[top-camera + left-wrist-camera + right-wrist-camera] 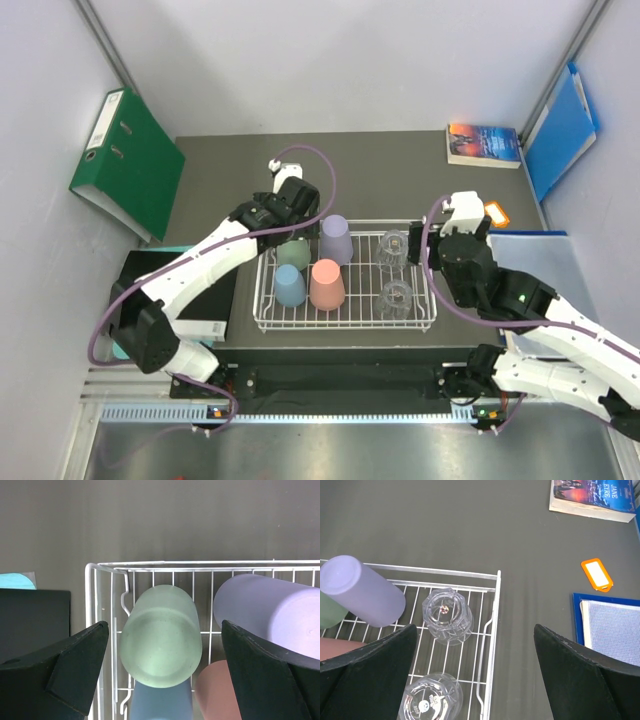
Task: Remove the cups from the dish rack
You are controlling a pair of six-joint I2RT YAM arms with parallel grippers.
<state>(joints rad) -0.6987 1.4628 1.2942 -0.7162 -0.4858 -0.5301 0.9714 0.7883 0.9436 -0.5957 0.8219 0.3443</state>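
Step in hand: grasping green cup (160, 645), apparently base up, in far-left corner of dish rack (92, 580). Close beside lilac cup (270, 615), with blue cup (160, 702) and pink cup (215, 690) just nearer. Hovering above with left gripper (165, 630) spread wide, holding nothing. Lower straight, straddle evenly, keep one finger off lilac cup and the other off rack wall; close gently, lift vertically. Right gripper (475, 630) likewise spread and empty above clear glass (447, 616).

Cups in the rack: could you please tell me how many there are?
6, all in the dish rack: green cup far left, lilac cup beside it, blue cup and salmon cup nearer, far clear glass and near clear glass on the right. None seems hidden.
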